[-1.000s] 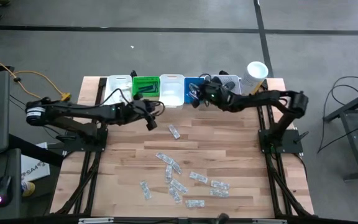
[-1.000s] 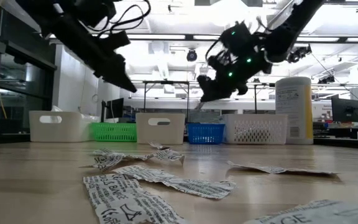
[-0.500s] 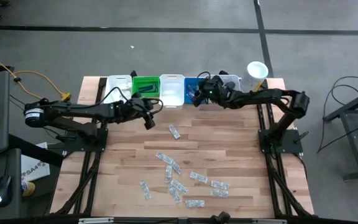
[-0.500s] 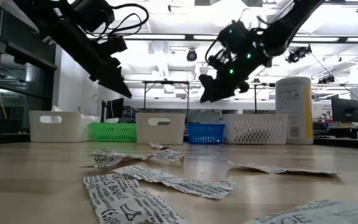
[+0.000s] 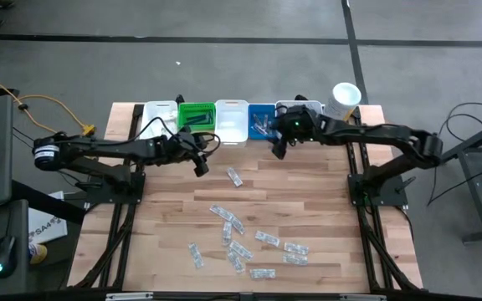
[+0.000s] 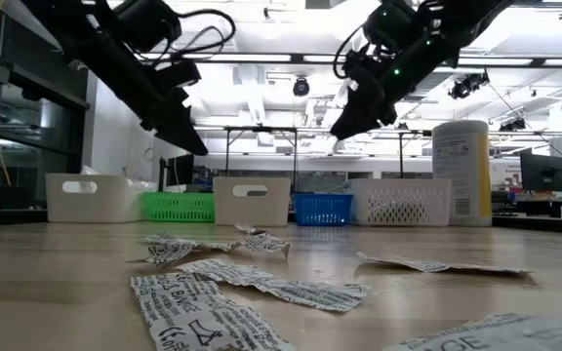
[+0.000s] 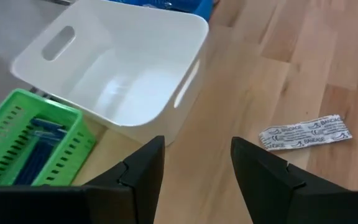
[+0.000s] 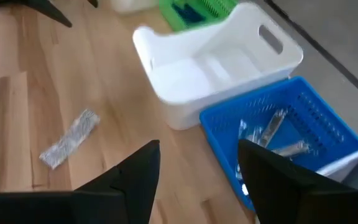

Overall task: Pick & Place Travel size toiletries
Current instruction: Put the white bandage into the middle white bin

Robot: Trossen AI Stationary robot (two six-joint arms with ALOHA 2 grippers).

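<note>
Several white printed sachets [image 5: 241, 238] lie flat on the wooden table, and one lone sachet [image 5: 235, 177] lies nearer the bins. It also shows in both wrist views, as the sachet [image 7: 304, 132] and the sachet [image 8: 70, 138]. My left gripper [image 5: 200, 167] hangs open in the air before the green bin. My right gripper [image 5: 278, 152] hangs open just on the near side of the blue bin [image 8: 316, 118], which holds silvery tubes [image 8: 269, 130]. Blue razors [image 7: 42, 140] lie in the green bin [image 7: 17, 118]. Nothing sits between either pair of fingers.
A row of bins stands along the far edge: white [image 5: 156, 117], green [image 5: 195, 115], white [image 5: 231, 121], blue [image 5: 262, 119] and white mesh [image 5: 308, 107]. A tall white canister [image 5: 346, 96] stands at the far right. Bare wood lies between the bins and the sachets.
My right gripper has risen and drawn back from over the blue bin toward the table's near edge, tipping from steeply downward to a shallower slant. My left gripper has stayed where it was.
</note>
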